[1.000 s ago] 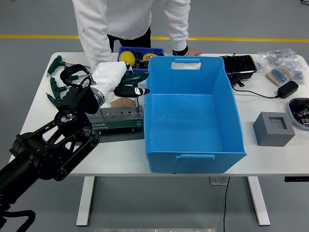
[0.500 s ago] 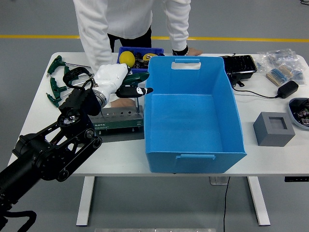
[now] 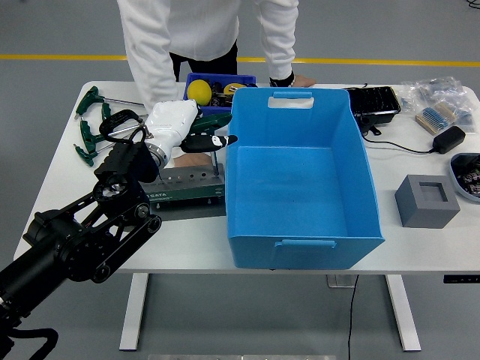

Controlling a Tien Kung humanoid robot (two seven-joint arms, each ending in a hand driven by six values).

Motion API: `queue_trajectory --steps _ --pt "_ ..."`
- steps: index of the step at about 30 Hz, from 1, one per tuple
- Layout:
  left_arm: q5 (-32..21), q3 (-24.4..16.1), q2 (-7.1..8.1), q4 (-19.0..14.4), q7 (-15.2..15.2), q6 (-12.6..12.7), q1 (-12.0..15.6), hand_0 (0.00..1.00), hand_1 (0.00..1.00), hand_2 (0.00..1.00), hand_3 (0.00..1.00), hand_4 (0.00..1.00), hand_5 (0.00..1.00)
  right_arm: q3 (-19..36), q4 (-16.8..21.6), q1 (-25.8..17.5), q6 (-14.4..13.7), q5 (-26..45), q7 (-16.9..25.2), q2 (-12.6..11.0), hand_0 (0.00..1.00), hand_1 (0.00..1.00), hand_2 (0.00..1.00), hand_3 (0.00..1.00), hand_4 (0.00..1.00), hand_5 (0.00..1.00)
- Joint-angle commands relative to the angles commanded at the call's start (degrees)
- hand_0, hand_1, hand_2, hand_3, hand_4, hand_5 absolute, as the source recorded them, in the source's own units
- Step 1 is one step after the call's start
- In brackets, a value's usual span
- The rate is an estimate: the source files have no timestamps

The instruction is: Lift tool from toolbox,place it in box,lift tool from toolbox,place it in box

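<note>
The robot's left hand seems to hold a green-handled tool just above the toolbox, and the big blue box beside it has nothing inside yet.

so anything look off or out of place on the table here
Nothing stands out. The blue box sits upright and empty, the toolbox lies flat beside it, and the left robot hand holds a green-handled tool just above the toolbox. No spills or visible damage.
</note>
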Motion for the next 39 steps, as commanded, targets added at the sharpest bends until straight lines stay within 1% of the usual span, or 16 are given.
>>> queue_trajectory --steps 2,3,8,9,14,15,16,20,21,26,27,30,33,39 --pt "-0.2 0.2 -0.02 0.3 -0.3 0.5 0.0 0.126 0.044 0.094 0.149 0.998 0.885 0.0 0.0 0.0 0.0 -0.1 0.0 0.0 0.681 0.64 0.717 0.561 0.797 0.721" --pt "-0.2 0.3 -0.03 0.4 -0.4 0.7 -0.1 0.1 0.017 0.067 0.097 0.998 0.886 0.0 0.0 0.0 0.0 -0.1 0.0 0.0 0.681 0.64 0.717 0.56 0.797 0.721" --pt "-0.7 0.7 -0.05 1.1 -1.2 2.1 -0.2 0.1 0.017 0.067 0.097 0.998 0.886 -0.1 0.0 0.1 0.0 0.2 0.0 0.0 0.681 0.64 0.717 0.56 0.797 0.721" --pt "-0.8 0.8 -0.04 1.2 -1.4 2.4 -0.3 0.067 0.002 0.038 0.069 0.998 0.848 -0.2 0.0 0.1 0.0 0.3 0.1 0.0 0.681 0.64 0.717 0.561 0.797 0.72" --pt "-1.3 0.8 0.13 1.6 -3.0 4.1 -0.6 0.067 0.002 0.038 0.069 0.998 0.848 -0.5 0.0 0.2 0.1 0.7 0.2 -0.1 0.681 0.64 0.717 0.561 0.797 0.72" --pt "-1.4 0.8 0.16 1.6 -3.2 4.3 -0.7 0.064 0.002 0.035 0.063 0.998 0.78 -0.5 0.0 0.3 0.1 0.7 0.2 -0.1 0.681 0.64 0.717 0.561 0.797 0.719" --pt "-1.5 0.8 0.21 1.6 -3.4 4.3 -0.8 0.064 0.002 0.035 0.063 0.998 0.78 -0.5 0.0 0.3 0.1 0.8 0.2 -0.1 0.681 0.64 0.717 0.561 0.797 0.719" --pt "-2.0 0.9 0.44 1.5 -4.1 3.6 -1.4 0.064 0.002 0.035 0.063 0.998 0.78 -0.5 0.0 0.3 0.1 0.8 0.2 -0.1 0.681 0.64 0.717 0.561 0.797 0.719" --pt "-2.1 0.9 0.51 1.5 -4.3 3.3 -1.6 0.064 0.002 0.034 0.061 0.863 0.639 -0.5 0.0 0.3 0.1 0.9 0.2 -0.1 0.681 0.64 0.717 0.56 0.796 0.721" --pt "-2.6 1.5 1.05 1.2 -5.7 1.4 -2.6 0.064 0.002 0.034 0.061 0.863 0.639 -0.5 0.0 0.4 0.1 0.8 0.2 -0.1 0.681 0.64 0.717 0.56 0.796 0.721" --pt "-2.6 1.7 1.19 1.2 -6.0 1.1 -2.9 0.061 0.002 0.03 0.06 0.795 0.558 -0.5 0.0 0.4 0.1 0.9 0.2 -0.1 0.681 0.64 0.717 0.56 0.796 0.721" --pt "-3.0 2.8 1.79 1.0 -7.0 -0.2 -3.9 0.061 0.002 0.03 0.06 0.795 0.558 -0.5 0.0 0.4 0.1 0.9 0.2 -0.2 0.681 0.64 0.717 0.56 0.796 0.721" --pt "-3.3 4.0 2.35 0.8 -7.7 -0.7 -4.9 0.049 0.002 0.029 0.059 0.787 0.559 -0.6 0.0 0.5 0.1 1.1 0.3 -0.2 0.681 0.64 0.717 0.56 0.795 0.721" --pt "-3.9 6.6 3.45 0.3 -8.7 -1.2 -7.0 0.047 0.002 0.025 0.059 0.788 0.562 -0.6 0.0 0.6 0.1 1.2 0.3 -0.2 0.681 0.64 0.717 0.56 0.795 0.722"
